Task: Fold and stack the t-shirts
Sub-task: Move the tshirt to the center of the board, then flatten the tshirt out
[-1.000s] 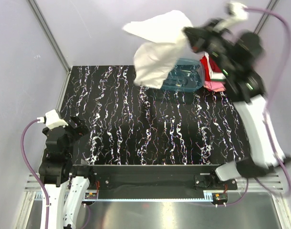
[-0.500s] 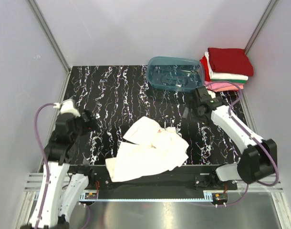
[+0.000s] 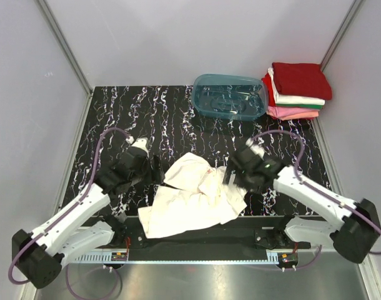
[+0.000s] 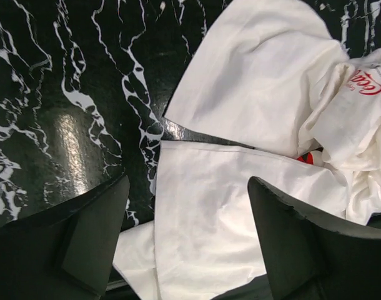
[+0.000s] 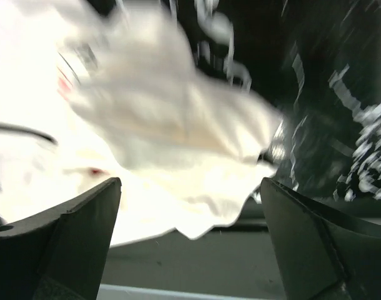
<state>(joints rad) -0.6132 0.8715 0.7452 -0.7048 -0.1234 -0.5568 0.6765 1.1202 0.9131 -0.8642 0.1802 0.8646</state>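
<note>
Crumpled white t-shirt (image 3: 193, 197) sprawled over the near middle of the table (image 3: 115, 119) — it filled the whole gap between the left gripper (image 3: 155, 170) and right gripper (image 3: 229, 177), both spread wide at its edges. Bare marbled top ran open across the far left and centre. The far right was crowded: the teal tub (image 3: 230, 77) stood just beside the stack of folded tees (image 3: 298, 90) in the corner — walls (image 3: 178, 37) closed in behind both.

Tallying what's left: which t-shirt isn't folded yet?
The white t-shirt with red lettering, crumpled at the near edge of the table; the dark red, white and pink ones lie folded in the far-right stack.
</note>
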